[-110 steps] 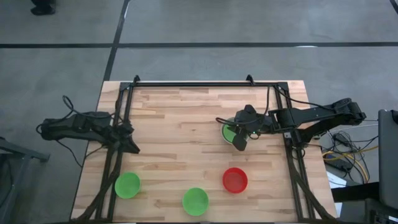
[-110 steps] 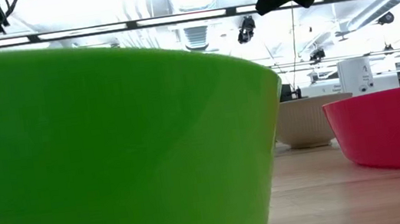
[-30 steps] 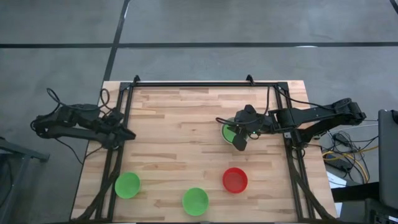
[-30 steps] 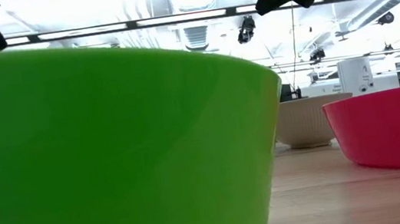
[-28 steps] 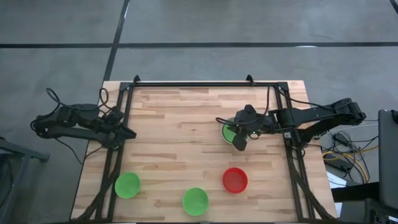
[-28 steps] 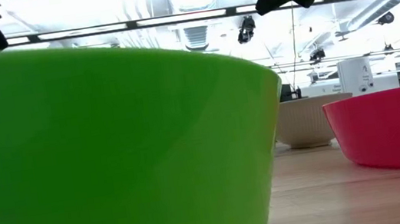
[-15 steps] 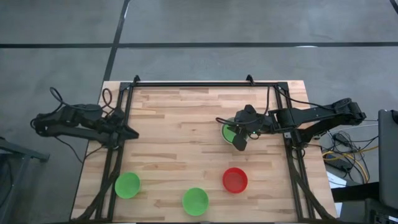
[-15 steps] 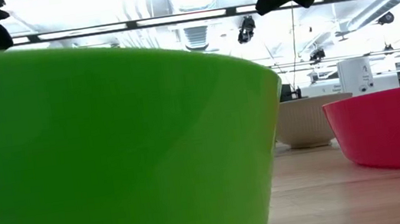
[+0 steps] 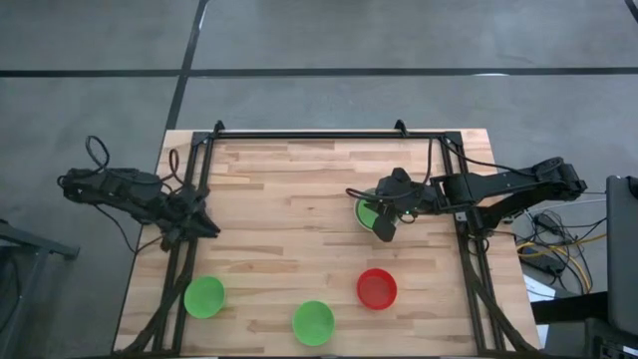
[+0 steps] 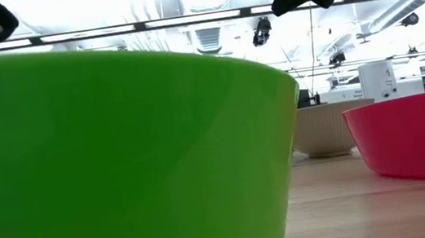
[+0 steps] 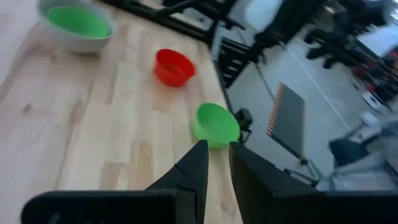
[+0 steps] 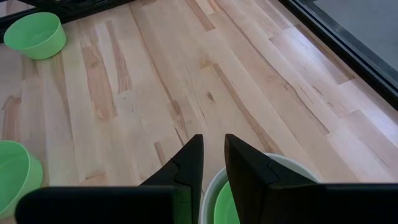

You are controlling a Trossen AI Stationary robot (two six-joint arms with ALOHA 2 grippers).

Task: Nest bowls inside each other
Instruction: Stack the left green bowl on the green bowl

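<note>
The desk (image 9: 289,199) is of pale wood planks in a black frame (image 9: 299,135). It stands on a grey floor (image 9: 399,40) crossed by dark lines. Cables (image 9: 558,249) lie beside the desk. At desk level a bright ceiling (image 10: 140,5) with long lights shows, and a white machine (image 10: 378,79) far off.

Left arm's folded up out by the table's left edge, its gripper (image 9: 206,227) angled toward the near side, fingers (image 11: 194,167) nearly together with just a thin slit between them, nothing in them. Right arm's stretched in from the right edge, gripper (image 9: 384,231) pointing down, fingers (image 12: 190,163) likewise barely parted.
</note>
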